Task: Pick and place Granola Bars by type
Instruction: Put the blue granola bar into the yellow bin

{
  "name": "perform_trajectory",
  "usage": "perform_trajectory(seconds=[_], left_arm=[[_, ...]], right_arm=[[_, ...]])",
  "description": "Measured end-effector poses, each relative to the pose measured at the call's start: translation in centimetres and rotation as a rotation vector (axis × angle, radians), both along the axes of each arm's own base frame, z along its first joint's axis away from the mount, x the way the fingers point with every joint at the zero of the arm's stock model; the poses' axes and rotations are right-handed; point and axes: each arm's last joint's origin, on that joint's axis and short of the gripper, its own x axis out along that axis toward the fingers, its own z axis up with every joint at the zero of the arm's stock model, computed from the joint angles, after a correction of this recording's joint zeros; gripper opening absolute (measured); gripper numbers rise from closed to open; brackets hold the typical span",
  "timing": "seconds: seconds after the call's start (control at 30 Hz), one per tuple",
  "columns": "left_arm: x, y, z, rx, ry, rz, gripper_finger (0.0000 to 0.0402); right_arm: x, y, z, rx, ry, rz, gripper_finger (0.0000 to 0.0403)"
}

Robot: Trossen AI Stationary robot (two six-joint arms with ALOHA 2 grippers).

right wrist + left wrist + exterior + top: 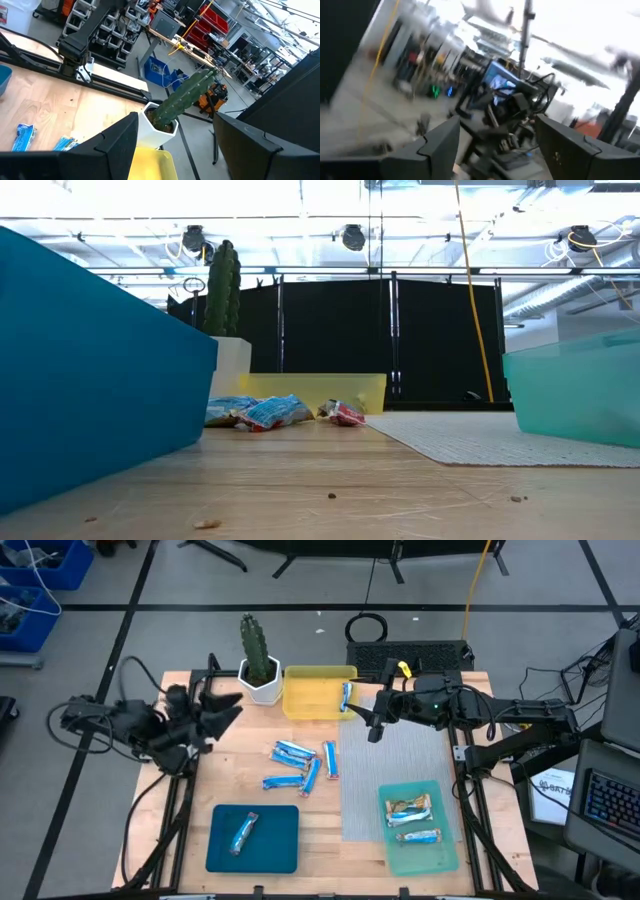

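Granola bars (300, 766): small, light, prob. soft inside w/ shiny crinkly wrappers, so likely slippery and apt to slide or twist when nudged. Best taken across the narrow middle, jaws squared to the long axis, not by the crimped ends, which would likely just fold

Loose cluster of blue-and-white bars lies mid-table on bare wood, several touching or overlapping; one stands nearly upright in plan just beside the grey mat (395, 780). Overlapped ones look harder to single out, so an outer bar seems the easier pick

Containers:
- yellow tray (312, 697), far side next to the potted cactus (257, 658): one blue-and-white bar at its right edge
- dark blue tray (275, 840), near left: one blue-and-white bar
- light teal tray (435, 850), near right, on the mat: tan/gold bars, a blue-and-white one below them

Right gripper (374, 725) hovers by the yellow tray's right edge, fingers partly open, holding nothing. Left gripper (225, 708) sits over the table's left edge, away from the bars, partly open, empty as far as can be seen
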Motion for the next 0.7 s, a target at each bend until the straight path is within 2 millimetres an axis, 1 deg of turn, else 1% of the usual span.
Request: perform_trajectory(seconds=[0.1,0.2,0.37,0.47,0.6,0.7], left_arm=[[0.1,0.6,0.2,0.201,0.041,0.058,0.0253],[0.3,1.3,0.1,0.302,0.091,0.133,0.0258],[1.0,2.6,-0.4,0.385,0.182,0.203,0.0285],[1.5,3.4,-0.7,0.413,0.313,0.219,0.0304],[2.6,4.3,-0.5,0.474,0.488,0.199,0.0327],[3.7,4.9,-0.2,0.532,0.607,0.168,0.0334]], right_arm=[[0.0,0.0,0.0,0.003,-0.001,-0.001,0.0251],[0.0,0.0,0.0,0.016,-0.006,-0.003,0.0251],[0.0,0.0,0.0,0.022,-0.009,-0.005,0.0251],[0.0,0.0,0.0,0.033,-0.012,-0.006,0.0251],[0.0,0.0,0.0,0.052,-0.02,-0.01,0.0251],[0.0,0.0,0.0,0.053,-0.02,-0.01,0.0251]])
